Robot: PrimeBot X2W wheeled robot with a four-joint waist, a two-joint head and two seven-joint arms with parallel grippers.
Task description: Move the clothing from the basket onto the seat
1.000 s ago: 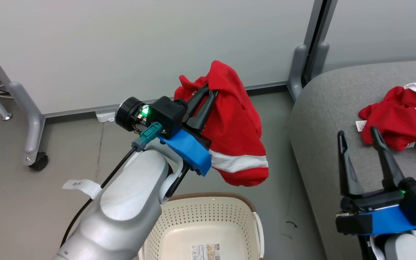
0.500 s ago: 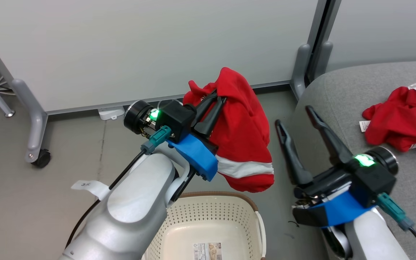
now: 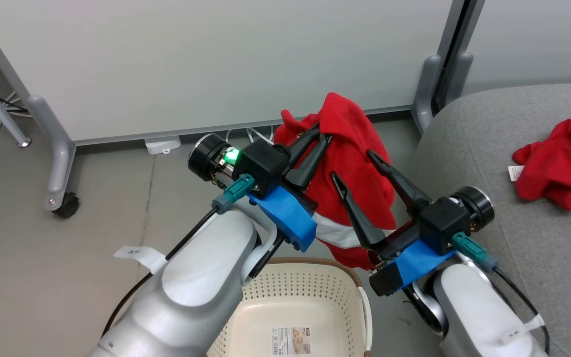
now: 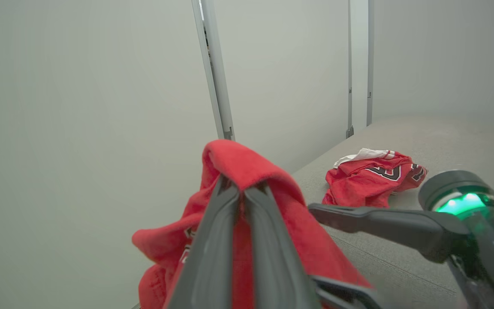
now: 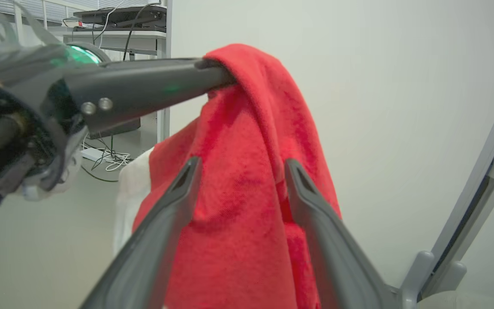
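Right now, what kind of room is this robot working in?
Probably an office or lab staged like a lounge: wheeled partition panels, a grey sofa seat, and a desk beyond.

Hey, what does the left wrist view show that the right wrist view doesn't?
Left wrist view, not the right: the jersey lying on the seat. Right wrist view, not the left: floor cables and the white stripe of the red garment. Both: that garment pinched in the shut left gripper, with the open right gripper pointing at it.
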